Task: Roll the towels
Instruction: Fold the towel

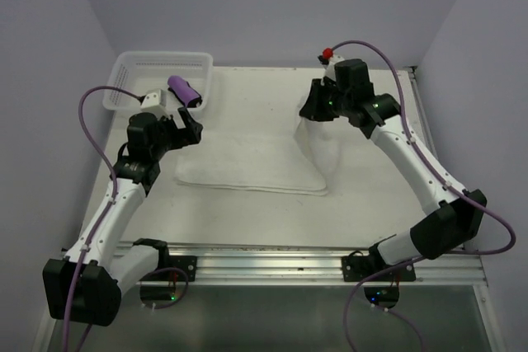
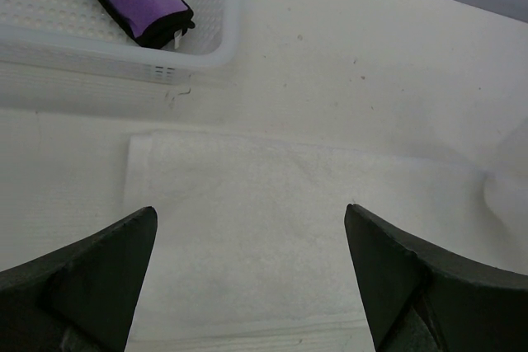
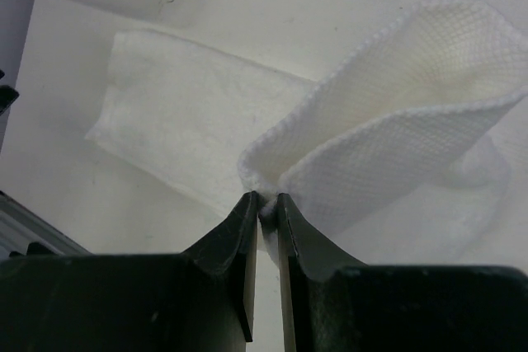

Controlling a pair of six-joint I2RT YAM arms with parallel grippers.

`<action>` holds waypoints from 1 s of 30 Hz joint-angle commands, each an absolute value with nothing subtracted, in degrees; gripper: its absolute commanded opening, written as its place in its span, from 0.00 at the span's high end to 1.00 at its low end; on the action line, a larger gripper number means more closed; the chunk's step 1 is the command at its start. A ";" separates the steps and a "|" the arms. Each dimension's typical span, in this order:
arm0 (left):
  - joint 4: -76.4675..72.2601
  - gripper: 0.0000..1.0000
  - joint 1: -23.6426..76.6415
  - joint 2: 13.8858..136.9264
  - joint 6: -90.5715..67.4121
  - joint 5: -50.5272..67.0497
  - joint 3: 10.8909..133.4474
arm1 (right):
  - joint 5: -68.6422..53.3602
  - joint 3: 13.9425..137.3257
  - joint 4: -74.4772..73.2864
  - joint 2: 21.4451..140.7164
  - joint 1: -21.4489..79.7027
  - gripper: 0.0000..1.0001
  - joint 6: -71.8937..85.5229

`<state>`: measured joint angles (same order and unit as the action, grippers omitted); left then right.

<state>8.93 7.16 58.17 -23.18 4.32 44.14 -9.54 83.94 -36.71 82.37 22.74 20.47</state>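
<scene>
Two towels: a purple towel (image 1: 185, 90) and a white towel (image 1: 247, 162), well apart on the pale table (image 1: 247, 224).
Basket: the white plastic mesh basket (image 1: 132, 63) sits at 10 o'clock on the table, with perforated walls and a rounded rim.
Purple towel: a short rolled bundle with dark trim, lying inside the basket at its 3 o'clock end.
Left gripper: the left gripper (image 2: 252, 213) is over the white towel's 9 o'clock end, near the basket wall; its dark wedge fingers are spread wide and hold nothing.
White towel: fluffy and lying flat mid-table; its 3 o'clock end stands up in a curved fold, showing a fine waffle weave.
Right gripper: the right gripper (image 3: 266, 200) has its fingers nearly together, pinching the lifted hem.
Red-topped object: the small red-topped object (image 1: 327, 53) is mounted on the right gripper itself.
</scene>
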 commanded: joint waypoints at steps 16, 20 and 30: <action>10.11 0.00 7.38 56.08 -22.85 0.62 43.86 | -6.86 104.74 -36.03 103.78 41.22 1.00 19.34; 10.37 0.00 7.38 55.90 -22.94 0.26 43.86 | -5.80 110.38 -37.26 106.52 43.68 1.00 18.99; 12.48 0.00 7.38 55.20 -24.26 -6.23 44.56 | -8.87 116.90 -36.48 111.35 46.76 1.00 19.24</action>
